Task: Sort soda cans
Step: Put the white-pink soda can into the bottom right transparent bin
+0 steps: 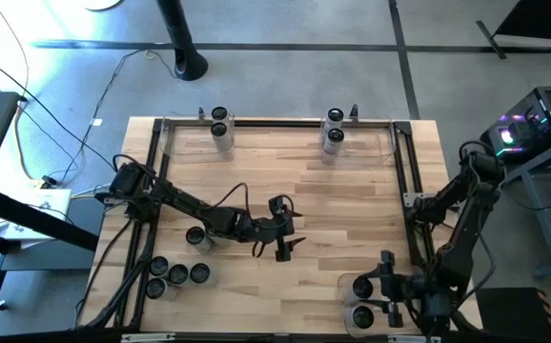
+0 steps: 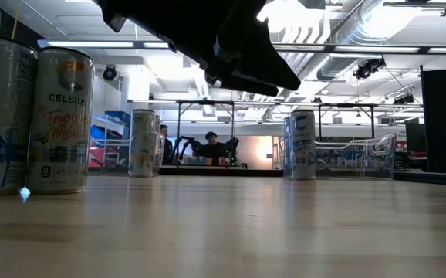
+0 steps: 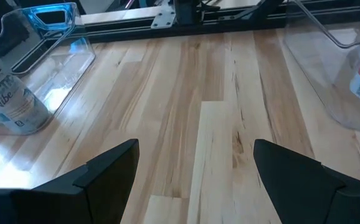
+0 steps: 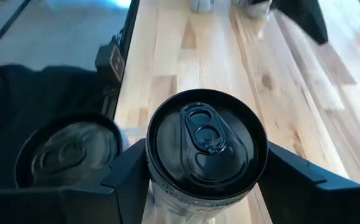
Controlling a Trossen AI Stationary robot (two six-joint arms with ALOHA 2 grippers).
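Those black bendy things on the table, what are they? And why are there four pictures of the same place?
They are two robot arms, each ending in a two-finger pincher called a gripper. Four cameras watch at once: one above the wooden table, one down at tabletop height, and one on each arm's wrist. Soda cans stand about: a loose bunch near the left arm, and pairs in clear plastic bins along the far edge. The left gripper hangs open over the middle of the table, holding nothing. The right gripper has its fingers around a can at the near right corner, with another can right beside it.
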